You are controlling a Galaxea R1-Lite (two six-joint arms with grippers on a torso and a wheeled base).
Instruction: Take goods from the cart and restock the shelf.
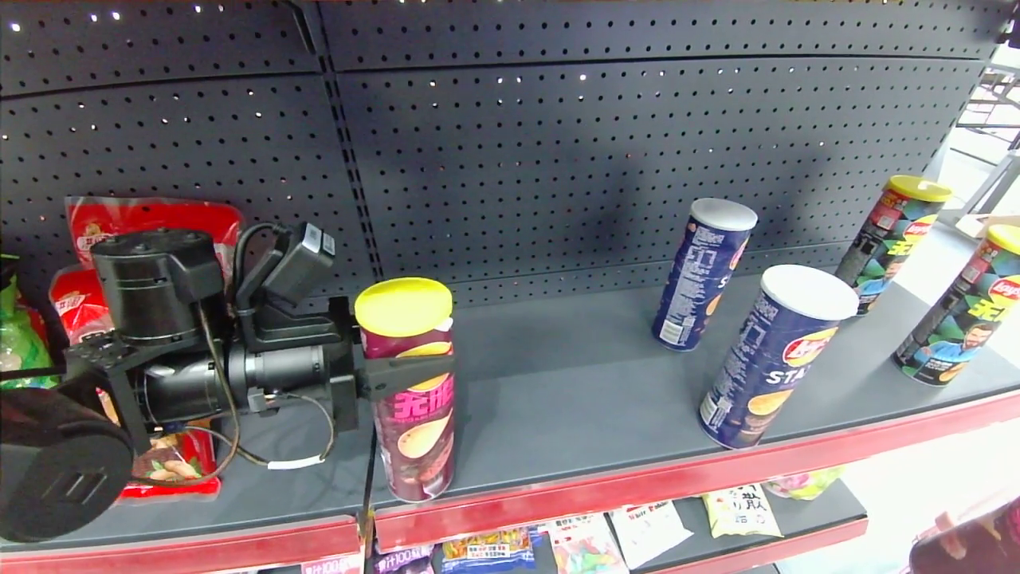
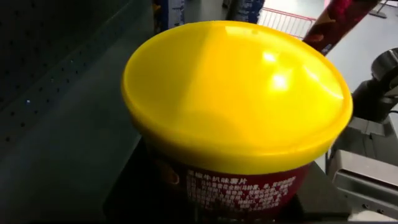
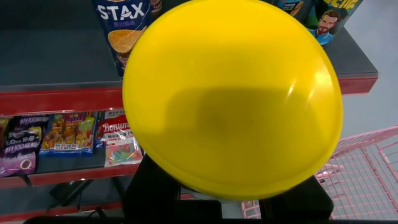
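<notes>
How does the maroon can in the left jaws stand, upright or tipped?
Upright: the maroon can has its yellow lid on top and base on the shelf, left gripper clamped around it.

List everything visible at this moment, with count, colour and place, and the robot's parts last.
maroon can: 1, maroon with a yellow lid, upright at the shelf's front edge
navy cans: 2, navy with white lids, upright on the shelf, right of centre
black-and-teal cans: 2, yellow lids, upright at the shelf's right end
red bags: at least 2, red, shelf's left end, behind the left arm
green bag: 1, green, far left
snack packets: several, mixed colours, lower shelf
shelf: 1, dark grey, red front lip
cart: 1, pink wire, beneath the second can
second can: 1, yellow lid, held off the shelf
left gripper: shut on the maroon can
right gripper: shut on the second can
</notes>
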